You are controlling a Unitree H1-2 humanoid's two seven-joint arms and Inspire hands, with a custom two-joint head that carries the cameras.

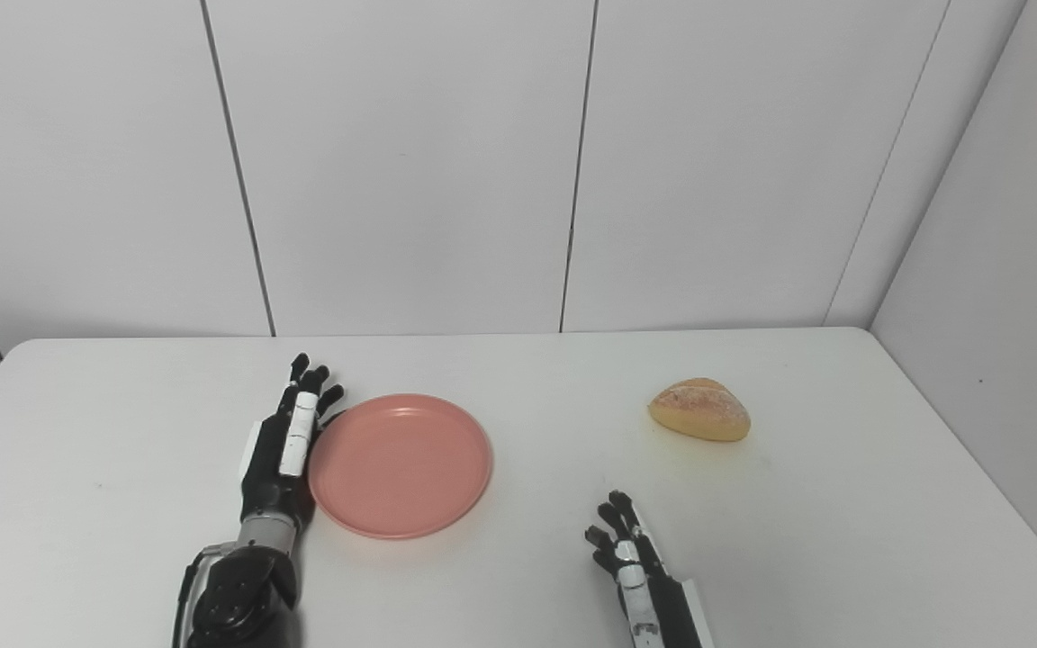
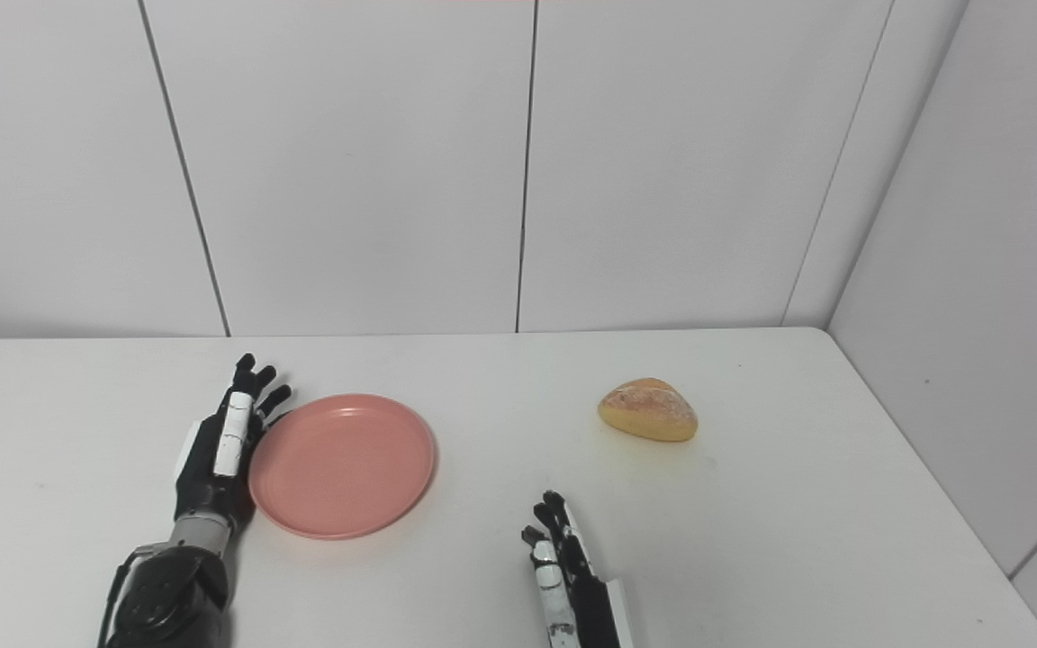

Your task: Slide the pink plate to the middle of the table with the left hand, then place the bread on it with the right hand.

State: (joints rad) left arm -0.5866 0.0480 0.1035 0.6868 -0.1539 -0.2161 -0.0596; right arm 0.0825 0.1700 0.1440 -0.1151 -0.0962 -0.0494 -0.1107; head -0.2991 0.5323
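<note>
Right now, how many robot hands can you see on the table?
2. The left robot hand is open, against the pink plate's left edge. The right robot hand is open near the front, apart from the bread.

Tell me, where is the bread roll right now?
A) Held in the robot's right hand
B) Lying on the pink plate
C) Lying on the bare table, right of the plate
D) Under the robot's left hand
C: the bread lies on the white table, well to the right of the empty pink plate; the right hand is nearer the front edge, its fingers apart and holding nothing.
</note>
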